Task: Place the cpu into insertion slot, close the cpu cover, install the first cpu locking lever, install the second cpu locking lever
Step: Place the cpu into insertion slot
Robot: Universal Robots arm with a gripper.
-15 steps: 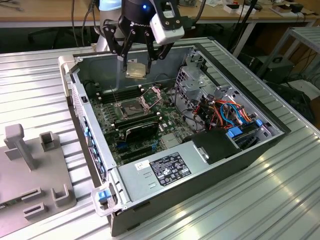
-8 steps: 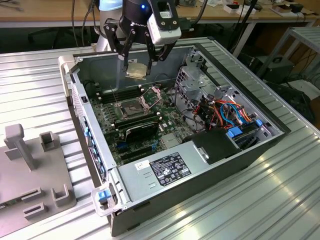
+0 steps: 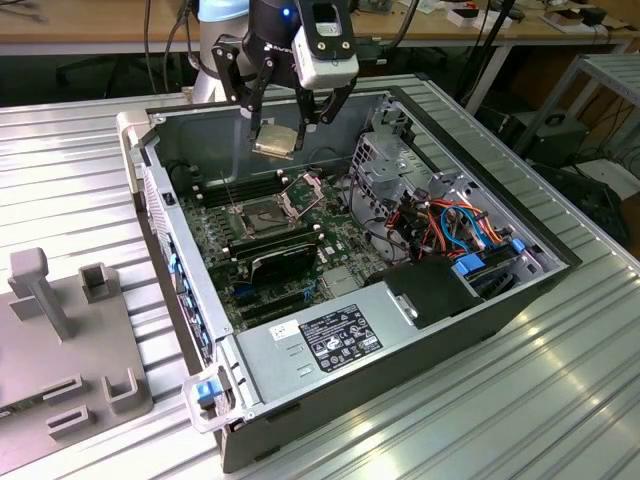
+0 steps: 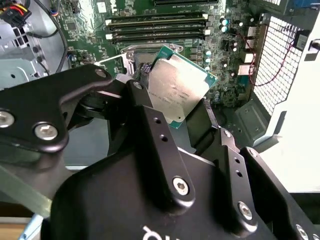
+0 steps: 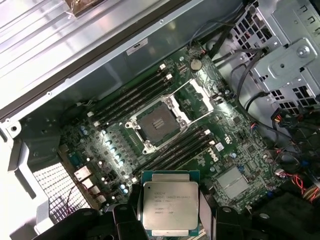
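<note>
My gripper (image 3: 280,132) hangs above the open computer case, shut on the cpu (image 3: 274,141), a flat square chip with a silver top. In both wrist views the cpu (image 5: 169,204) (image 4: 178,92) sits between the black fingers (image 5: 124,221) (image 4: 149,131). The insertion slot (image 5: 157,123) (image 3: 262,213) lies bare on the green board, below the chip and a short way off from it. The cpu cover (image 5: 201,95) (image 3: 304,187) stands swung open beside the slot. A thin locking lever (image 3: 232,194) sticks up at the slot's other side.
Long black memory slots (image 5: 131,98) flank the socket on two sides. A metal drive cage (image 3: 385,160), coloured cables (image 3: 460,225) and the power supply (image 3: 330,335) fill the case toward the exterior view's right. A grey fixture (image 3: 70,330) stands on the table at that view's left.
</note>
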